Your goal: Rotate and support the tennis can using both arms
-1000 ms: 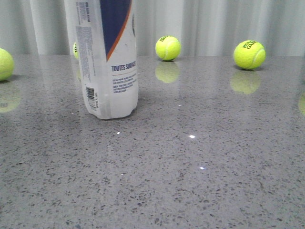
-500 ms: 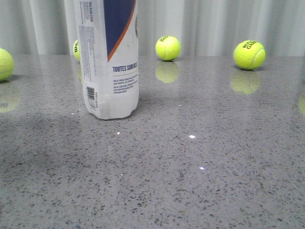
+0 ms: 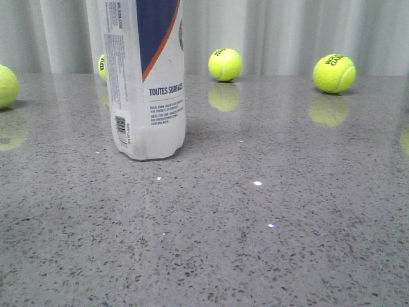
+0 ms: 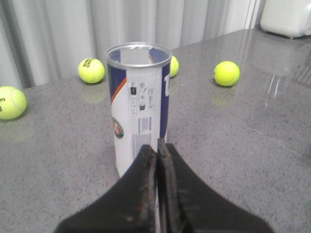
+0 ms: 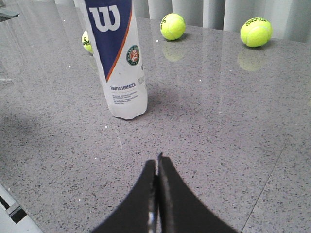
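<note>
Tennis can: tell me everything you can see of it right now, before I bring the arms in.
The tennis can is a tall white plastic cylinder, upright on the grey speckled table. It carries a navy panel with a white W, an orange stripe, a round emblem, small print and a barcode. Its top is open, with a metal rim. The left gripper is close to it, fingers together; contact is unclear. The right gripper is shut and clearly apart from it.

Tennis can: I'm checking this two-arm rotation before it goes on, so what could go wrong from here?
1. The tennis can stands tall, upright and open-topped, with nothing bracing it. The left gripper is shut, its tips close to the wall; a push there might tip it.
2. The right gripper is shut and well short of the can, so it cannot yet steady it.
3. A toppled can could roll into a tennis ball behind.
</note>
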You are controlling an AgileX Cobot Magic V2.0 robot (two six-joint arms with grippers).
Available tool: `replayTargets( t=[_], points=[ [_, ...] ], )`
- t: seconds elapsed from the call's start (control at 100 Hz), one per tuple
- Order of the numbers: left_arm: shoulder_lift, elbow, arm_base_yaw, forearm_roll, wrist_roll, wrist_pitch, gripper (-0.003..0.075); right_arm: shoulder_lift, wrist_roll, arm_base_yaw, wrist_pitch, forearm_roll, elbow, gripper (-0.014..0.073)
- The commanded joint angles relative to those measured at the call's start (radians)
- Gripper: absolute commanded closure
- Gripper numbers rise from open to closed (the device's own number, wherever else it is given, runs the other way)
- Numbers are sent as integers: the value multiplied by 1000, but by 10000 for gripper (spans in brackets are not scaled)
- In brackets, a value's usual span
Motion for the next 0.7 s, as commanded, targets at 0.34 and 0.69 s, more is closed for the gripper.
replayTargets(
  t=[0.34,0.69],
  points=[
    [-118,147,-5,-7,-1,-212,741,8,-12,-6,-81,-6,-26,650],
    [-127,255,60,316,-319,-396,741,8,-12,-6,-81,-6,-26,650]
  ],
)
